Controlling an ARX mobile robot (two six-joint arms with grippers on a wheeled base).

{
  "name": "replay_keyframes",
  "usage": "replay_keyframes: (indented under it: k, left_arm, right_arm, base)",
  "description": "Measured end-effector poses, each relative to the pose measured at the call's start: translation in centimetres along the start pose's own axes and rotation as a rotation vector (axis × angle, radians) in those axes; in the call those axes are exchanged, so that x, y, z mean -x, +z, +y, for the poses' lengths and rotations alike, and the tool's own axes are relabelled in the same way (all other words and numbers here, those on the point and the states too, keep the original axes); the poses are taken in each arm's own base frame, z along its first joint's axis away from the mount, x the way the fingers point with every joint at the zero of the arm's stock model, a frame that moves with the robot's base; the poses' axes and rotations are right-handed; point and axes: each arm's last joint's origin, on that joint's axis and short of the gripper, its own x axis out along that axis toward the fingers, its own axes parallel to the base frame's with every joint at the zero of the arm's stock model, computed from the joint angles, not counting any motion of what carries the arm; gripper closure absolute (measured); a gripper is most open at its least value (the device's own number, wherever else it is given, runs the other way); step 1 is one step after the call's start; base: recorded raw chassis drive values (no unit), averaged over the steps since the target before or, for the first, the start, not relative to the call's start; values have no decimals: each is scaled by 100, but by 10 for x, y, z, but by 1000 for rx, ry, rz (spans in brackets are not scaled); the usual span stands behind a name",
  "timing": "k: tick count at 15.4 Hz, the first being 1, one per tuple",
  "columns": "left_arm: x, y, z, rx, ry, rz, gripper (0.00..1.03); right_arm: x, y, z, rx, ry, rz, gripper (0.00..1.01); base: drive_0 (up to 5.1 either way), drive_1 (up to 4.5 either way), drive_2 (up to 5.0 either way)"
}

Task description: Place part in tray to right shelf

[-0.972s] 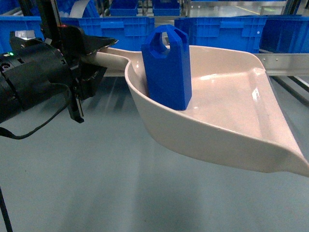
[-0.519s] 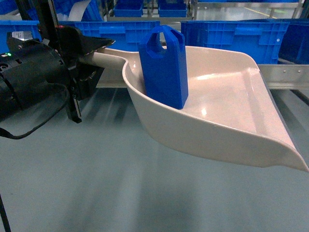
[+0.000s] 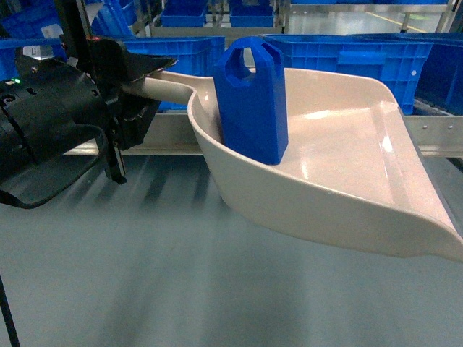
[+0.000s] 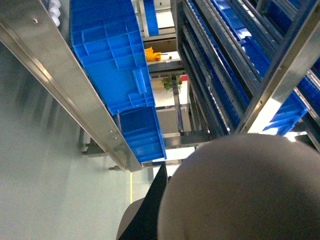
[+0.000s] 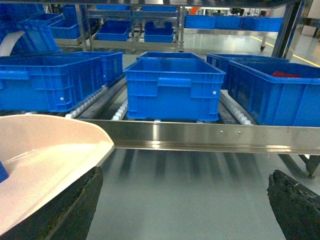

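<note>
Part [image 3: 251, 101] upright in tray [image 3: 347, 181]; left gripper [image 3: 137, 90] grips handle.

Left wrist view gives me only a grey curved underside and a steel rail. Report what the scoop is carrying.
Observer: The head view shows a small blue jerrycan-shaped part standing upright in the beige scoop, at the handle end.
Operator: Confirm the grip.
Observer: The left gripper is closed on the scoop's handle.
Operator: Describe the other arm.
Observer: The right wrist view shows the right gripper open and empty, facing the shelf's front rail, with blue crates on the rollers behind it.
</note>
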Motion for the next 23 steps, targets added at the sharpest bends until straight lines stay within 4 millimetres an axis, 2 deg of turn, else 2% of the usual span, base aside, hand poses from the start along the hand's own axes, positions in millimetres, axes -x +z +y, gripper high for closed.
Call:
replay_keyframes:
  k: [20, 23]
  left_arm:
    - [-1, -1, 0, 0, -3, 4, 89]
    - [0, 0, 0, -1, -1, -2, 89]
  right_arm:
    - [0, 0, 0, 0, -1, 1, 3]
    - [0, 0, 0, 0, 2, 2, 3]
  base:
    - [378, 305, -404]
    - [0, 0, 0]
